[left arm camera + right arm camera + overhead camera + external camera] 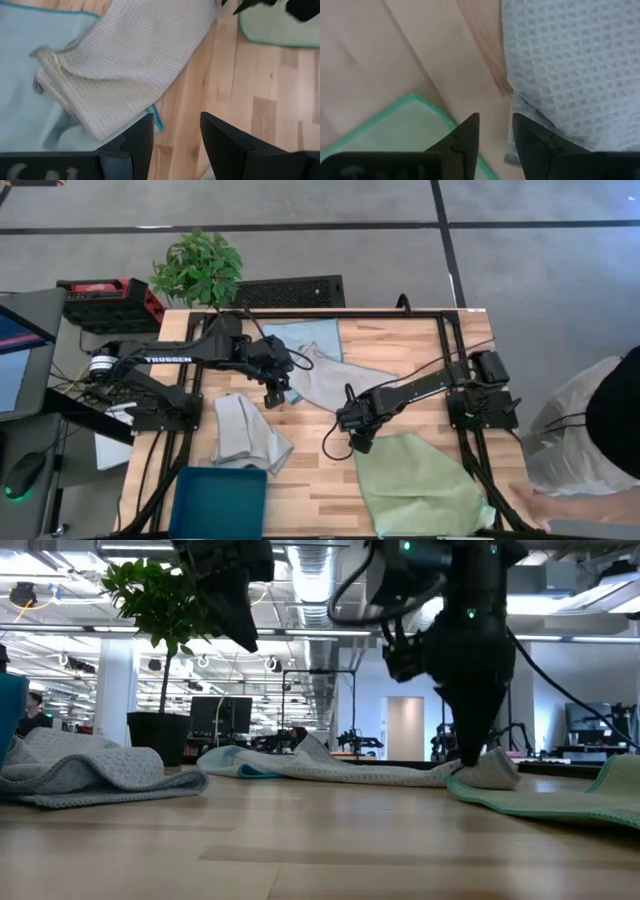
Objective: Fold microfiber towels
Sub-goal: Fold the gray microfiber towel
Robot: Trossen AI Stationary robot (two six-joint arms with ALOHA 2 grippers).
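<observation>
A light blue towel [312, 335] lies flat at the far middle, and a pale grey towel [335, 378] lies rumpled partly over it. A second grey towel [245, 432] lies bunched at the near left, and a green towel [420, 480] lies spread at the near right. My left gripper [277, 395] hangs open above the wood, by the first grey towel's left edge [100, 130]. My right gripper [360, 442] points down, open and low over the table [470, 755]. It stands between the green towel's corner [400, 130] and the grey towel's near corner [530, 115]. My right gripper comes from above, its fingers just beside the grey towel's near corner [520, 107], which lies on the table. Whether a finger touches the cloth I cannot tell.
A dark teal bin [218, 502] stands at the near left edge. Black frame rails [445, 350] run along both sides of the table. A potted plant [198, 268] and a red-and-black case [105, 300] sit beyond the far left. A person [600, 430] is at the right.
</observation>
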